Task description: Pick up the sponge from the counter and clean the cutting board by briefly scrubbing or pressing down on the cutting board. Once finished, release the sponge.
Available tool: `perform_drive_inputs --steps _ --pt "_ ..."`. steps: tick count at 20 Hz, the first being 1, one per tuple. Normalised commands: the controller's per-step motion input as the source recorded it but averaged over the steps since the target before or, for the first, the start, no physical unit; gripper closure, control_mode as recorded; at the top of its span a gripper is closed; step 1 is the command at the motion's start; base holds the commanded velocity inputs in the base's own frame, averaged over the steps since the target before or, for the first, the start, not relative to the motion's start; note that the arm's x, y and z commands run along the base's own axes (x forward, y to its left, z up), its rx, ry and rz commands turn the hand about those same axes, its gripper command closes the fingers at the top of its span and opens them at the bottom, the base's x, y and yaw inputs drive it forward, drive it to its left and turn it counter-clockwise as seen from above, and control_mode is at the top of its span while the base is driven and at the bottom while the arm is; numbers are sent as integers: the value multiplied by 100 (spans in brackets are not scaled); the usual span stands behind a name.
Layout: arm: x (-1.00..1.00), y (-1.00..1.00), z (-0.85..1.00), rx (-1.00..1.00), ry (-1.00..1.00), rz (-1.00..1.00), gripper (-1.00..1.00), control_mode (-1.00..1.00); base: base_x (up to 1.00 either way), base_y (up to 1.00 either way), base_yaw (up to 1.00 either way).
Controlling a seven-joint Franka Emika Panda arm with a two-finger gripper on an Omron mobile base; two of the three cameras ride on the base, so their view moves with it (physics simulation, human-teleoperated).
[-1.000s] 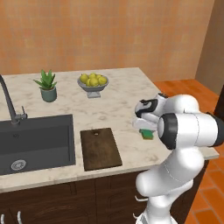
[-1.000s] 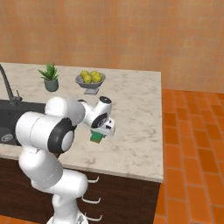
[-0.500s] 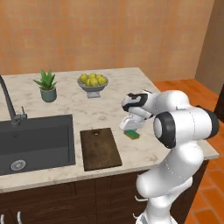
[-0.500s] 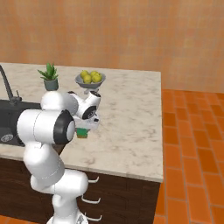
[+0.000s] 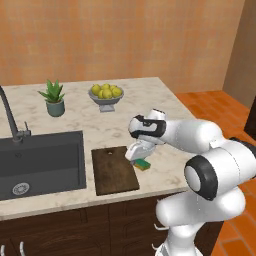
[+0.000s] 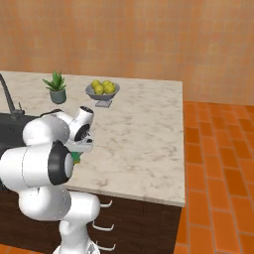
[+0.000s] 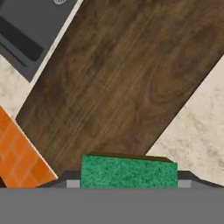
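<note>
Nearest the base, the white arm is reaching forward over the counter [image 5: 150, 110], a beige marble-patterned worktop over dark wooden cabinets. The gripper [image 5: 138, 159] is pointing downward at the right edge of the cutting board [image 5: 114, 170], and its fingers are clamping the sponge [image 5: 142, 164] from either side. In the hand view the sponge [image 7: 129, 172] is sitting between the finger tips with its green face toward the camera, and the dark wood grain of the cutting board [image 7: 127, 78] is lying directly beyond it. In the left base view the green and yellow layers of the sponge are showing just below the hand, close to the board's right edge; whether the sponge is touching the board or the counter cannot be told. In the right base view the gripper [image 6: 79, 153] is largely covered by the arm's own links, with a sliver of the green sponge [image 6: 75, 158] showing beneath it.

The cutting board is lying flat near the front of the counter, just right of the dark grey sink [image 5: 40, 162]. A dark faucet [image 5: 10, 117] is standing behind the sink at its left.

Farther back, a grey bowl of lemons [image 5: 106, 96] is standing on the counter, and a small potted plant [image 5: 54, 99] is standing to its left, well apart from the board. An orange wall is closing the scene behind.
</note>
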Motion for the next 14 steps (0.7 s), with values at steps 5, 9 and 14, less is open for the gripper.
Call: perform_drive_inputs --steps 5,9,14 --pt "-23 48 -20 0 2 0 100 -100 0 0 0" --pt "0 52 -36 0 2 0 100 -100 0 0 0" --pt "-2 33 -35 -3 0 0 100 -100 0 0 0"
